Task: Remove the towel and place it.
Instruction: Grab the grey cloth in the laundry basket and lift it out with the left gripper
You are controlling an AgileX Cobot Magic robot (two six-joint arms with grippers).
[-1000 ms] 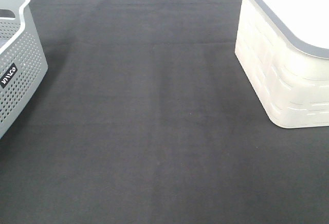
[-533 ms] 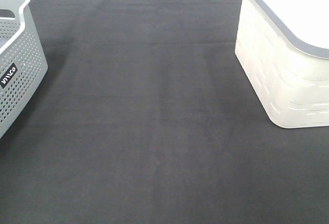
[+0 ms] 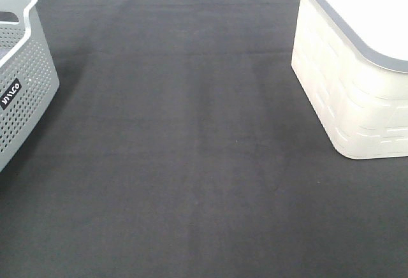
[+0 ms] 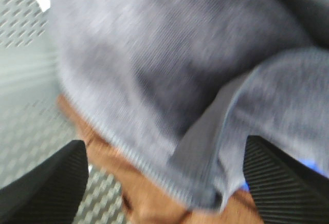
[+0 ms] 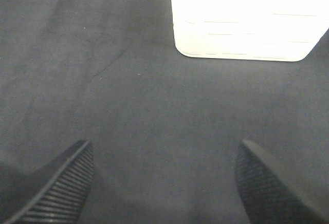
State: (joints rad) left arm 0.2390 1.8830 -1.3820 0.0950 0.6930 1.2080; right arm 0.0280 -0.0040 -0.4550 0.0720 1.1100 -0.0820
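Exterior high view: unchanged from a second ago. The mat (image 3: 191, 138), grey basket (image 3: 25, 67) and white basket (image 3: 350, 87) look the same, with no arm in sight, so I judge the towel (image 4: 169, 64) is not yet lifted out.

Left wrist: the left gripper (image 4: 164, 152) has its jaws wide apart, straddling a towel fold. The towel lies over an orange-brown cloth (image 4: 149, 198), apparently inside the grey basket.

The right gripper (image 5: 164, 154) is released and empty above the mat.

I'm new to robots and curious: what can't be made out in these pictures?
- Left wrist view: blurred; the towel hides most of an orange-brown thing behind it.
- High view: the towel is out of frame; grey basket and white basket are cut off by the side edges.
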